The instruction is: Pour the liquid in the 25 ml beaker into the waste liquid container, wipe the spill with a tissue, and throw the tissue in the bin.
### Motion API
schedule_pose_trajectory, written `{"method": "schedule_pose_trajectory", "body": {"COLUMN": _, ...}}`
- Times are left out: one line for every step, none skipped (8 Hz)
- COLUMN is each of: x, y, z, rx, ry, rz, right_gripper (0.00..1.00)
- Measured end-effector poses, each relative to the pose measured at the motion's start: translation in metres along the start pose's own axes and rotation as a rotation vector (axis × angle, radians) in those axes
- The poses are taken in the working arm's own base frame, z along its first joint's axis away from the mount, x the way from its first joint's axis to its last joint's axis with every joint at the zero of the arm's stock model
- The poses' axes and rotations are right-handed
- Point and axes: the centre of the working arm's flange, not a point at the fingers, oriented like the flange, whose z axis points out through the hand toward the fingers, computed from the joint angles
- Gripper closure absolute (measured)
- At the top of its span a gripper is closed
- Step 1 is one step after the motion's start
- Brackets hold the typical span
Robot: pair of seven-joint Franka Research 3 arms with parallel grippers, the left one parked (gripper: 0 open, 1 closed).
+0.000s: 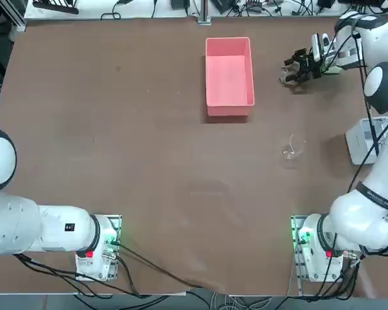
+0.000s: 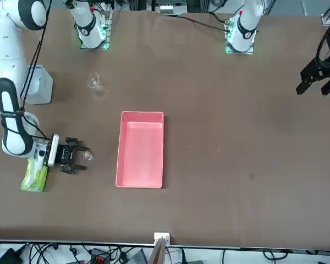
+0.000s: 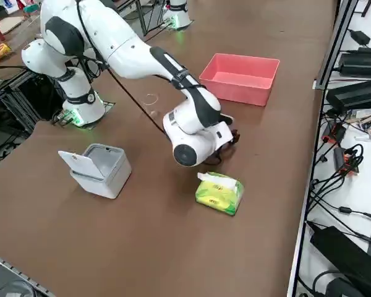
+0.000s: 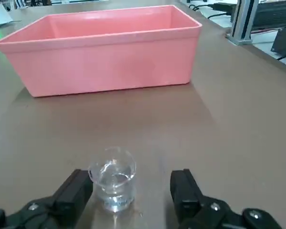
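A brown desk [image 1: 149, 161] fills the room's middle, with the white right arm [image 3: 123, 43] stretched low across it toward its far right corner. Seen from overhead, the pink box [image 1: 229, 77] sits at about twelve o'clock from the desk's centre, open side up, apparently the waste liquid container. A small lidded white bin [image 3: 99, 168] waits at the desk's right edge with its lid up, seemingly ready for the used paper. Near it lies a lime-green tissue pack [image 3: 219, 193], a white tissue [image 3: 208, 177] poking out of the top.

A larger clear glass beaker [image 1: 291, 150] stands alone at about five o'clock from the box, well apart from the action. At about three o'clock from the box, the right claw [image 4: 128, 191] is held tilted downward just above the desk, its fingers [image 4: 76, 191] spread wide. The tiny 25 ml beaker [image 4: 113, 177] stands upright between them, closer to one finger, untouched as far as can be seen, with clear liquid inside. The low, slanting approach suits a side grip, probably keeping the glass upright until it reaches the box.
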Motion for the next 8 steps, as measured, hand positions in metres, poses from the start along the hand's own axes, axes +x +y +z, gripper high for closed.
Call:
{"method": "schedule_pose_trajectory", "body": {"x": 0.001, "y": 0.0001, "z": 0.0015, "rx": 0.002, "ry": 0.0, "rz": -0.001, "right_gripper": 0.0}}
{"method": "schedule_pose_trajectory", "body": {"x": 0.001, "y": 0.0001, "z": 0.0019, "rx": 0.003, "ry": 0.0, "rz": -0.002, "right_gripper": 0.0}}
{"method": "schedule_pose_trajectory", "body": {"x": 0.0004, "y": -0.0001, "z": 0.0023, "rx": 0.003, "ry": 0.0, "rz": -0.001, "right_gripper": 0.0}}
{"method": "schedule_pose_trajectory", "body": {"x": -0.0004, "y": -0.0004, "z": 0.0028, "rx": 0.004, "ry": 0.001, "rz": 0.0, "right_gripper": 0.0}}
{"method": "schedule_pose_trajectory", "body": {"x": -0.001, "y": -0.0006, "z": 0.0032, "rx": 0.004, "ry": 0.001, "rz": 0.0, "right_gripper": 0.0}}
{"method": "schedule_pose_trajectory", "body": {"x": -0.0017, "y": -0.0008, "z": 0.0037, "rx": 0.005, "ry": 0.001, "rz": 0.001, "right_gripper": 0.0}}
{"method": "schedule_pose_trajectory", "body": {"x": -0.0035, "y": -0.0014, "z": 0.005, "rx": 0.007, "ry": 0.002, "rz": 0.003, "right_gripper": 0.0}}
{"method": "schedule_pose_trajectory", "body": {"x": -0.0065, "y": -0.0024, "z": 0.0071, "rx": 0.01, "ry": 0.002, "rz": 0.007, "right_gripper": 0.0}}
